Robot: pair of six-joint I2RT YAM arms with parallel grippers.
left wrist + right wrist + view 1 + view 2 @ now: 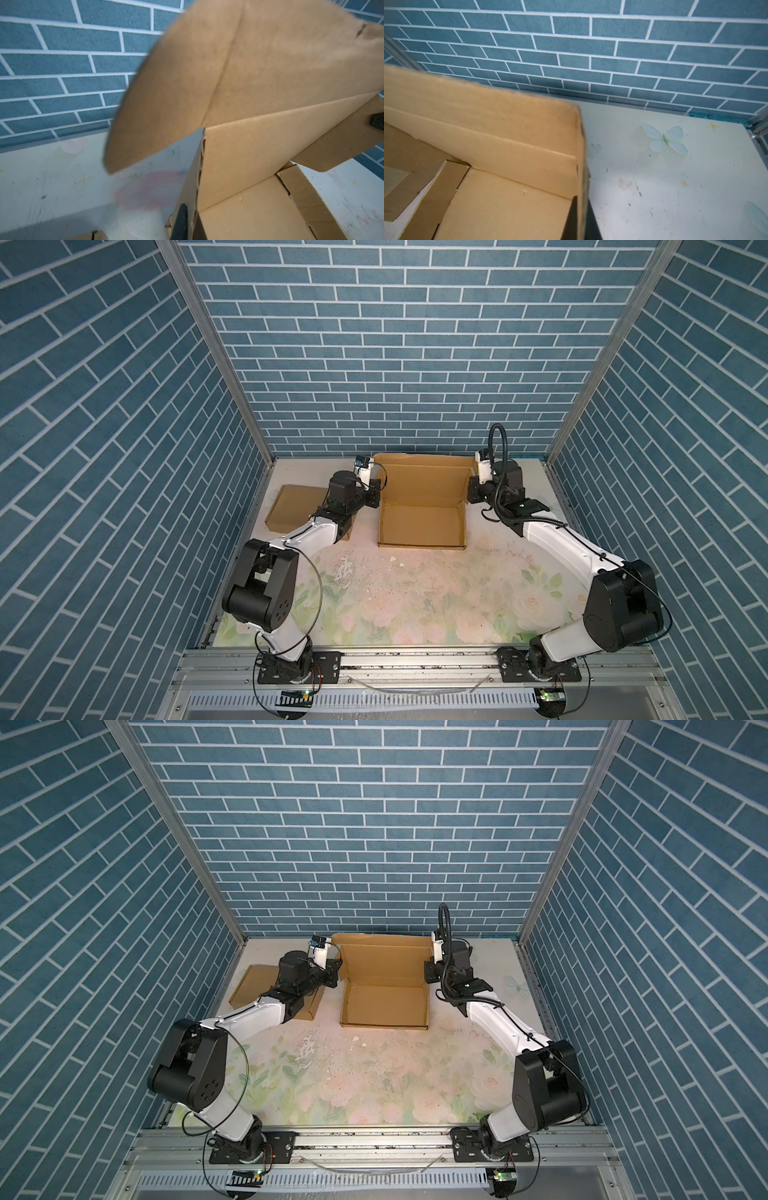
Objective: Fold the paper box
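Paper box (422, 526) sits open at the back middle of the tabletop (415, 601), lid (422, 477) standing up. The left gripper (378, 494) and right gripper (470, 490) are each pinched onto a side edge of it, I'd guess to steady both sides for folding.

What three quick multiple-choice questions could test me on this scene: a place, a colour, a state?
1. Where does the second box lie?
A) partly under the left arm
B) against the right wall
C) by the front rail

2. What colour are the brick walls?
A) red
B) blue
C) white

3. What state is the open box in?
A) untouched
B) crushed flat
C) gripped by the left end effector and right end effector

Answers: A, the arm crosses above it. B, the bricks are blue with white joints. C, each wrist view shows fingers shut on a cardboard edge.
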